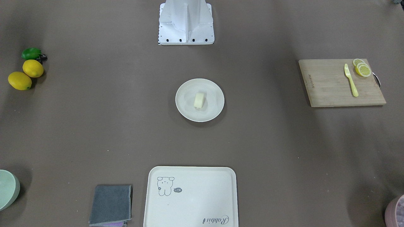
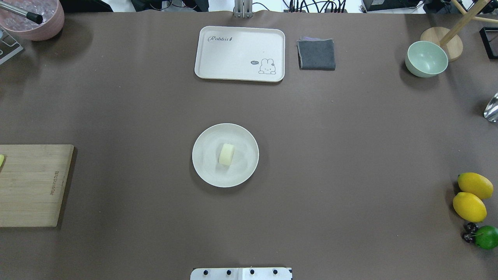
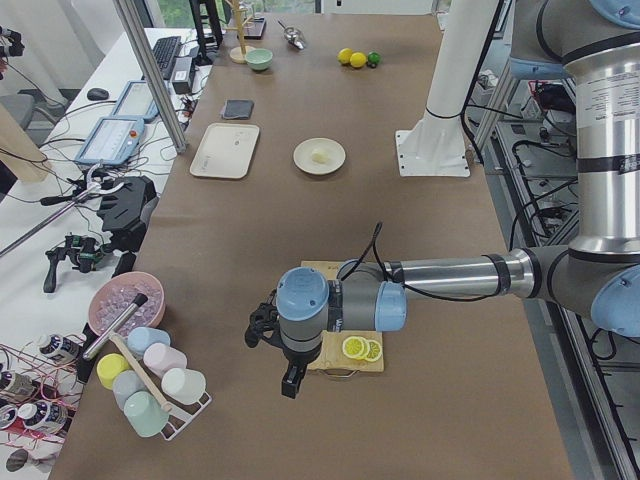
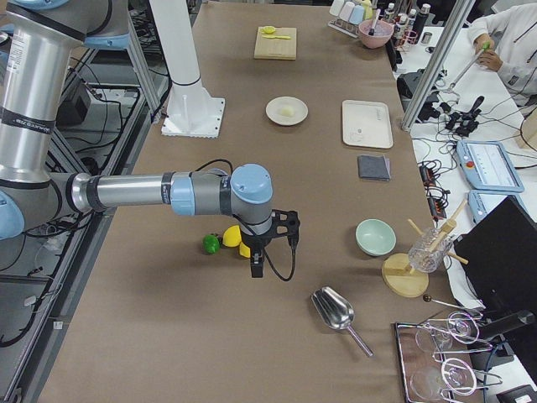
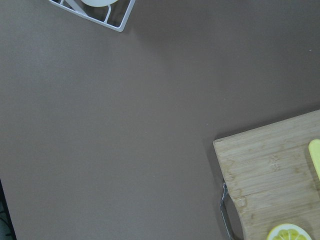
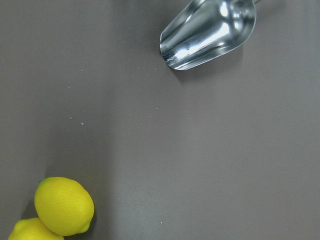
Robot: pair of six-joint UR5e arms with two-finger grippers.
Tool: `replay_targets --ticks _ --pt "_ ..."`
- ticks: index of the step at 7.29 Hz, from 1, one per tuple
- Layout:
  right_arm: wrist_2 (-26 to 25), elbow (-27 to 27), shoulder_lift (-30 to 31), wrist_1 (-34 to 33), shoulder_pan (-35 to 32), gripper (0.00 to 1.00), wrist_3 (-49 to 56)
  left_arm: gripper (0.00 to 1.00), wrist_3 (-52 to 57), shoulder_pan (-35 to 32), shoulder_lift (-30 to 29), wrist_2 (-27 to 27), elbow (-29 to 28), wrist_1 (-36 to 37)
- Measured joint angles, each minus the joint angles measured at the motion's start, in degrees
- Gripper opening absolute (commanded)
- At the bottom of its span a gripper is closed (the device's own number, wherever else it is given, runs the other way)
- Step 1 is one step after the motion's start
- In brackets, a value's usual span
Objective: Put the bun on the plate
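Observation:
The small pale bun [image 1: 199, 100] [image 2: 226, 154] lies on its side near the middle of the round cream plate [image 1: 188, 111] [image 2: 205, 165] at the table's centre. From the side views the bun [image 3: 320, 154] [image 4: 287, 108] is a small pale lump on the plate [image 3: 304, 161] [image 4: 275, 117]. My left gripper [image 3: 289, 386] hangs by the cutting board at the left end of the table, far from the plate. At the opposite end, my right gripper [image 4: 256, 269] hangs beside the lemons. Only the side views show either gripper, so I cannot tell whether they are open or shut.
A rabbit tray [image 2: 240, 53], grey cloth [image 2: 316, 54] and green bowl [image 2: 426, 59] line the far side. The wooden board [image 1: 341, 82] carries lemon slices [image 1: 362, 68] and a yellow knife [image 1: 351, 79]. Lemons [image 2: 472, 196] and a lime [image 2: 486, 237] lie right; a metal scoop [image 6: 210, 32] is nearby.

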State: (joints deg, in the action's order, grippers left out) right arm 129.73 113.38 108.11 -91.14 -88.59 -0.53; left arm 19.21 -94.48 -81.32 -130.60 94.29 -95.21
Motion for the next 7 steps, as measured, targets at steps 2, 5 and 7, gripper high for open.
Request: replay_targets --ticks 2,5,7 --pt "0.0 0.0 0.0 0.0 0.0 1.0 0.1 0.97 -0.1 0.0 0.0 0.0 -0.1 0.0" --pt "-0.1 0.0 0.0 0.0 0.0 1.0 0.1 0.97 -0.1 0.0 0.1 0.1 -0.1 0.2" --pt "-0.3 0.0 0.1 0.1 0.0 1.0 0.1 0.97 -0.1 0.0 0.1 0.0 0.0 0.5"
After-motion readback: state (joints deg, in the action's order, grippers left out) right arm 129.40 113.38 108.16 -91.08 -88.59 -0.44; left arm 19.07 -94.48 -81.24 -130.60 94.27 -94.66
